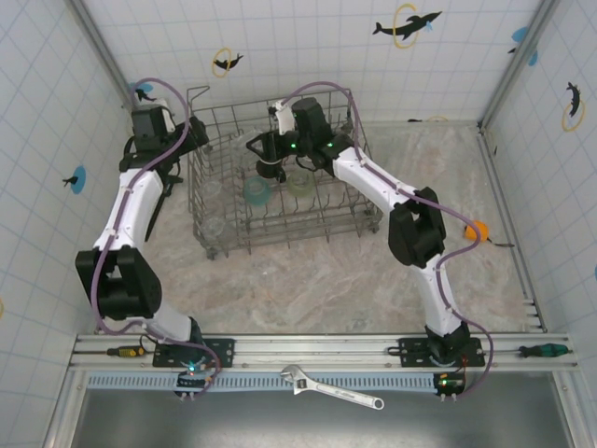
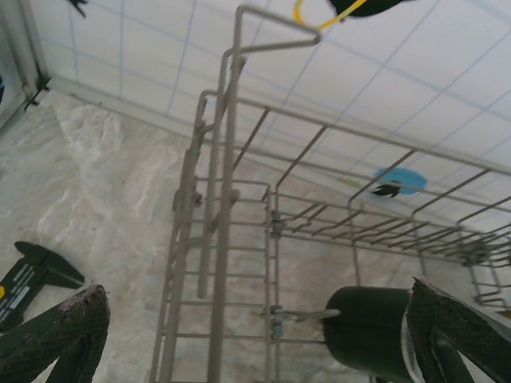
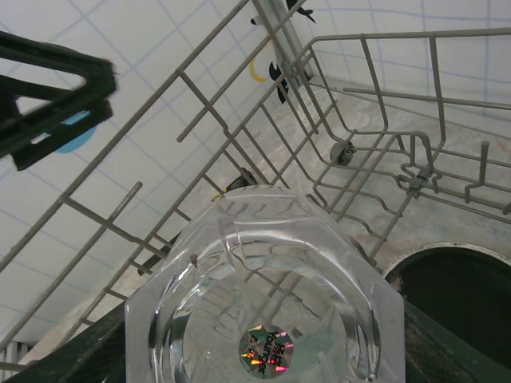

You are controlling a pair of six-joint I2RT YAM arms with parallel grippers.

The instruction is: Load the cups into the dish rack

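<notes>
One glass point(image 3: 263, 311) sits in the right pincer point(image 1: 268, 162), clamped between the two dark fingers point(image 3: 76, 355) at its 9 and 3 o'clock. It is seen end-on from the wrist, its long axis running straight away from the camera, with a shiny sticker at the centre of its base. Whether mouth or base faces the camera is hard to make out. It hangs inside the rack point(image 1: 289, 235), over the tines, and its lower edge is cut off. At the glass's 4 o'clock stands a black mug point(image 3: 459, 299), mouth up and half out of frame. The left pincer point(image 2: 255, 319) is spread wide and holds nothing, just outside the rack's wall at 9 o'clock. Further in stand a teal cup point(image 1: 256, 192) and a green cup point(image 1: 300, 183).
</notes>
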